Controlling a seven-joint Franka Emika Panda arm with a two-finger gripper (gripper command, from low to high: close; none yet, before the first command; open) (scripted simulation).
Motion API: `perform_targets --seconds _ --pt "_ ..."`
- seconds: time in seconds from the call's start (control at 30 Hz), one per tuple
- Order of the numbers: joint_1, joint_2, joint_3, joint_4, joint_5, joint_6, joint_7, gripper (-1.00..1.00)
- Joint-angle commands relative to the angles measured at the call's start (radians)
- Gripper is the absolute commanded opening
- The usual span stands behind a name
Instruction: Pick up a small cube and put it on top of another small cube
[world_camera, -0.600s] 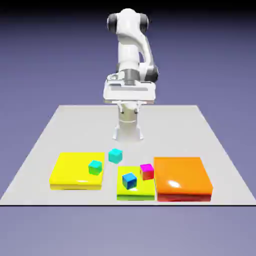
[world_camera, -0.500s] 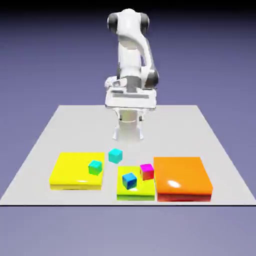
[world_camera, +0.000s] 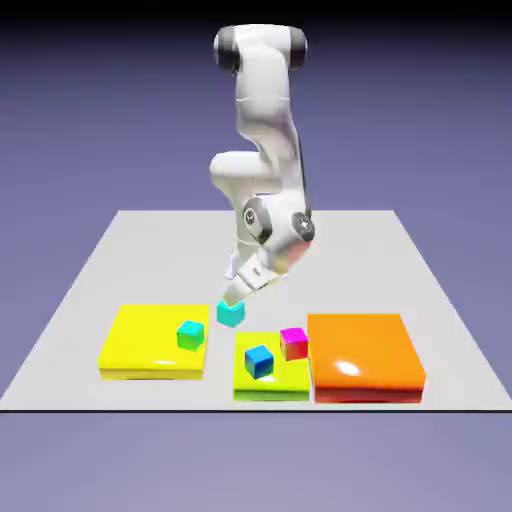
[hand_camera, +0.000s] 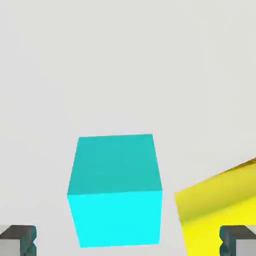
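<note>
**Inspector:** Hand view first. The small cube (hand_camera: 115, 190) sits on the bare grey table (hand_camera: 125, 60), between the two fingertips (hand_camera: 17, 240) at the bottom corners. The fingers stand wide, well clear of both side faces, and nothing is held.

**Assessor:** And from outside?

**Inspector:** Exterior view shows the gripper (world_camera: 234, 297) tilted, its tip just above and touching or nearly touching the small cube (world_camera: 231, 313); I cannot tell which. The cube stands on the table (world_camera: 120, 250), just behind the gap between the yellow slab (world_camera: 150, 340) and the lime slab (world_camera: 272, 378).

**Assessor:** Hazards?

**Inspector:** Three, in my judgement. First, the cube lies left of centre between the fingers in the hand view, so on closing one pad would likely meet it sooner and push or twist it. Second, the yellow slab's corner (hand_camera: 220, 200) sits close by the right-hand fingertip; a further descent could land that finger on the slab edge and stop the hand short. Third, the hand comes in at a slant, so a grip taken high on the cube may let it pivot or slip out on lifting.

**Assessor:** Anything near the destination?

**Inspector:** The cyan-topped cube (world_camera: 190, 334), the blue cube (world_camera: 259, 361) and the magenta cube (world_camera: 294, 343) stand close together on or by the slabs. A low carry could knock any of them, and so could an off-centre release.
</note>
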Motion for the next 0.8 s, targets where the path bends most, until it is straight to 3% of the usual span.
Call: perform_targets --seconds 0.0,0.2,0.23,0.57,0.77 --pt "0.004 0.032 -0.017 0.005 -0.044 0.017 0.03 0.0" --pt "-0.02 0.22 -0.117 0.032 -0.298 0.116 0.206 0.0" --pt "-0.02 0.22 -0.117 0.032 -0.298 0.116 0.206 -1.0" --pt "0.012 -0.032 0.017 -0.005 0.043 -0.017 -0.03 -1.0" --pt "0.229 -0.015 -0.041 0.199 -0.005 -0.086 -0.274 -1.0"
